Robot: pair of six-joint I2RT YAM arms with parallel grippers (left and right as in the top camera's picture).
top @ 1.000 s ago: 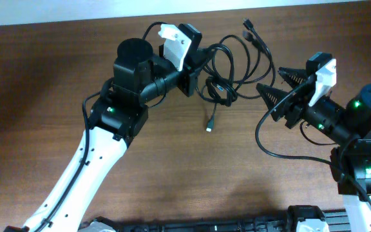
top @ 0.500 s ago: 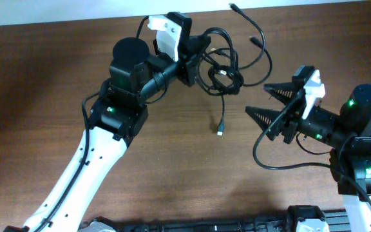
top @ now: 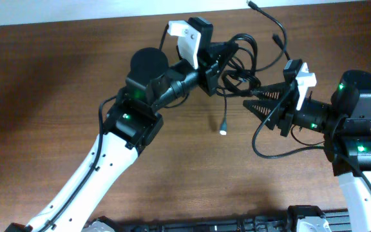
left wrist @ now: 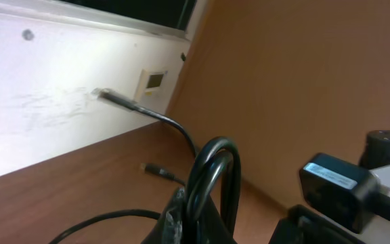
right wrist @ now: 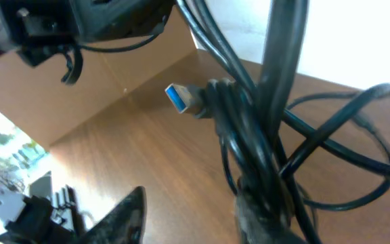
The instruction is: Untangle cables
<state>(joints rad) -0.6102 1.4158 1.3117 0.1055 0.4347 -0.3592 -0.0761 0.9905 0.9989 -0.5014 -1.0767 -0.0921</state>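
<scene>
Black cables (top: 236,76) clamped in raised left gripper (top: 221,62); right gripper (top: 255,100) agape alongside.

Left arm (top: 102,161): white lower link, black joints, green LED (top: 124,116) below round black motor cap (top: 149,62); white bracket (top: 187,37) just beside it (right arm (top: 356,122) alike).

No writing, brand, number or sign can be read in any view. In the left wrist view, a pale strip label (left wrist: 335,177) on the small black box (left wrist: 327,196) to the right of the left tool (left wrist: 191,220) is too blurred to make out. The small pale square plate (left wrist: 152,83) on the white wall (left wrist: 46,115) beyond that tool shows no legible marks.
</scene>
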